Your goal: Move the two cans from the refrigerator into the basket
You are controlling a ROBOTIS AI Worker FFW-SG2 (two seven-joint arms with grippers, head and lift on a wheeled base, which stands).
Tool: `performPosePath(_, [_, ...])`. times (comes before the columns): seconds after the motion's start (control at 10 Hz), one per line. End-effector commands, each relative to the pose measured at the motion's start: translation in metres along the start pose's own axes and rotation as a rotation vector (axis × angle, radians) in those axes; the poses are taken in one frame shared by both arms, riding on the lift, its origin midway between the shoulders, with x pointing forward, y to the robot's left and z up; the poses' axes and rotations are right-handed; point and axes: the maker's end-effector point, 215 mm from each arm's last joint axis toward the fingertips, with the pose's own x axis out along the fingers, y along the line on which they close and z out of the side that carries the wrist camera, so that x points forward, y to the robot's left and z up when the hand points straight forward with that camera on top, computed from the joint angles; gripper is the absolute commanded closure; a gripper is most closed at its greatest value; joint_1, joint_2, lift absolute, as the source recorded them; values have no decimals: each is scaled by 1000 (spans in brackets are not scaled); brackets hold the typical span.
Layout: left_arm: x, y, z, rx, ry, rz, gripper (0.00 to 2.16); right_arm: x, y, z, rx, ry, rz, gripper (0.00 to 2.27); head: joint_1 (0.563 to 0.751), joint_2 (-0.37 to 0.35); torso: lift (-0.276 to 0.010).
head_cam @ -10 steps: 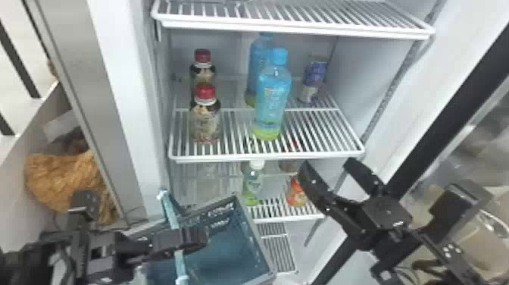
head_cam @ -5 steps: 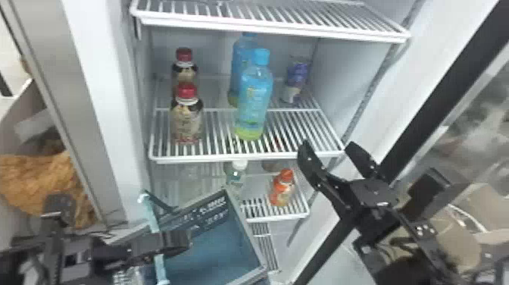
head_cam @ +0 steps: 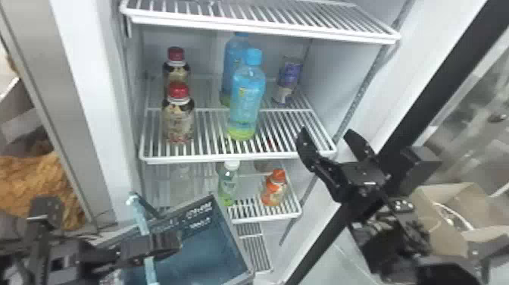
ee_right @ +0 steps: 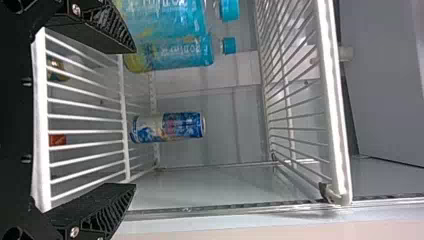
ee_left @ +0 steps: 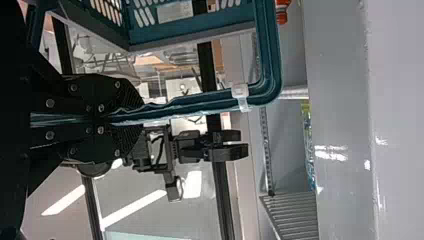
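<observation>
Right end effector [head_cam: 325, 132], fingers spread and empty, has risen level with the white wire shelf [head_cam: 234, 157], apparently readying a grasp; the blue-and-purple metal can [head_cam: 290, 79] stands upright farther back. Left end effector [ee_left: 135, 119] pinches the rim of the teal plastic basket [ee_left: 270, 55].

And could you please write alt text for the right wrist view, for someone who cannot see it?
The robot's right hand, open and empty, faces a can standing on a white wire shelf in the fridge, with two blue bottles beside it and another shelf above.
</observation>
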Motion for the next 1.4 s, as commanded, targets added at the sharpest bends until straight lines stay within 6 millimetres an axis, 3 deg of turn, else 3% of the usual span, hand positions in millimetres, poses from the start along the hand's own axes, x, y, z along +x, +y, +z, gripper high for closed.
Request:
performPosePath(0.0, [0, 0, 0, -1, 1, 0, 1190, 19, -8, -4, -28, 20, -11, 101, 695, -261, -25])
performPosePath(0.5, [4, 2, -2, -8, 11, 1, 1191, 80, 3, -23, -31, 47, 16, 98, 695, -244, -25])
performPosePath(1.0, [5, 3, -5, -18, 20, -2, 1190, 130, -8, -40, -43, 86, -19, 99, 695, -227, -25])
performPosePath(1.3, [7, 3, -6, -20, 30, -3, 1190, 165, -10, -35, -65, 85, -27, 98, 695, -225, -25])
